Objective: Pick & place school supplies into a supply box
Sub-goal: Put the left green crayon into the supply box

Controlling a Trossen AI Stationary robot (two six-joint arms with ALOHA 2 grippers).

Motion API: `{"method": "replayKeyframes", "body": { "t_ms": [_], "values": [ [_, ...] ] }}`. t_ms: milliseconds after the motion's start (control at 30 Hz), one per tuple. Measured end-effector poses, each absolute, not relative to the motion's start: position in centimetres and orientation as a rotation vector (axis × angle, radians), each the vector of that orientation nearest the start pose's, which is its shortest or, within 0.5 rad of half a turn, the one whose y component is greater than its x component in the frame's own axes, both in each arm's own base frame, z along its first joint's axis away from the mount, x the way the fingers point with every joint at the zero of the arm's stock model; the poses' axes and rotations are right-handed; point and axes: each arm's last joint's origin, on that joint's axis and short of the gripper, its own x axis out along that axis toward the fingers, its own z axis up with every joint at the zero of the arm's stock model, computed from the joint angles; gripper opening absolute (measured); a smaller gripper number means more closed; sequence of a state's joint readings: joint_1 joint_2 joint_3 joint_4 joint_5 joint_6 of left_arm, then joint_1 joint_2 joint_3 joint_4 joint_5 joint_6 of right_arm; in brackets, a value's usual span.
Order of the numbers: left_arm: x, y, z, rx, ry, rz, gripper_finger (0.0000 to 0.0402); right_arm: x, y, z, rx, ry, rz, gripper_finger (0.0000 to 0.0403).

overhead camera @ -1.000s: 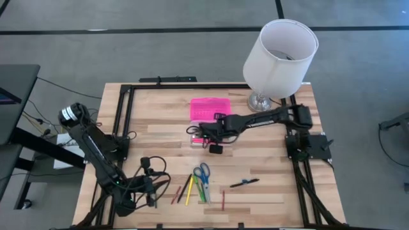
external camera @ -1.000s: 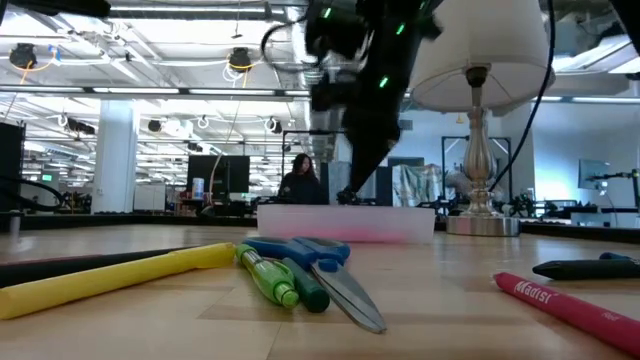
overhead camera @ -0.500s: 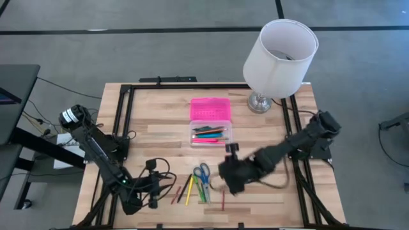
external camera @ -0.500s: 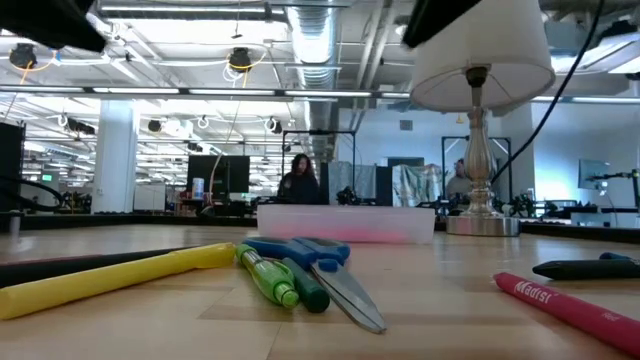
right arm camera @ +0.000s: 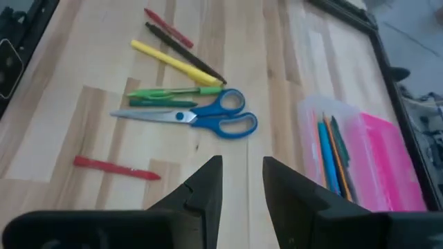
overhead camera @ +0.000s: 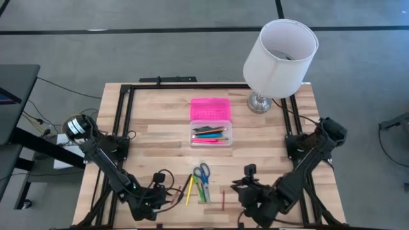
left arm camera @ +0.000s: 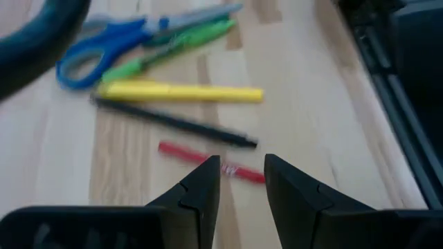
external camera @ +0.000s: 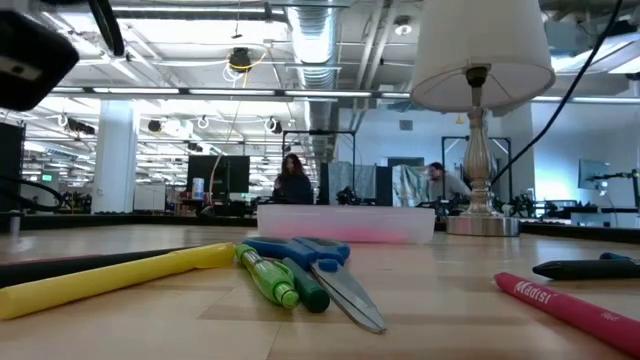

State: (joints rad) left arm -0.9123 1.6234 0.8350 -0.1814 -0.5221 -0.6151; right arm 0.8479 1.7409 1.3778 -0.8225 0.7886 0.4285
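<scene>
Left gripper: parted, empty — red pencil lies crosswise just ahead.
Right gripper: parted, empty — farther from scissors.

Pens, scissors loose; pink-lidded box open.

Table: pens, scissors, box, lamp

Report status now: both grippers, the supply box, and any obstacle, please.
Left gripper open, empty, over red pen. Right gripper open, empty, near table's front edge. Supply box open, part-filled. No obstacle seen.
</scene>
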Motion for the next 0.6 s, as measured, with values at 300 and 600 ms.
{"method": "replayKeyframes", "body": {
  "t_ms": [300, 600],
  "values": [
    [18.5, -23.0, 16.0, 0.019, 1.034, -0.194, 0.0109, 23.9, 25.3, 23.8, -0.398, 0.744, -0.136, 0.0098],
    [18.0, -23.1, 16.9, 0.02, 1.213, -0.246, 0.0109, 24.2, 25.0, 22.2, -0.367, 0.714, -0.137, 0.0098]
  ]
}}
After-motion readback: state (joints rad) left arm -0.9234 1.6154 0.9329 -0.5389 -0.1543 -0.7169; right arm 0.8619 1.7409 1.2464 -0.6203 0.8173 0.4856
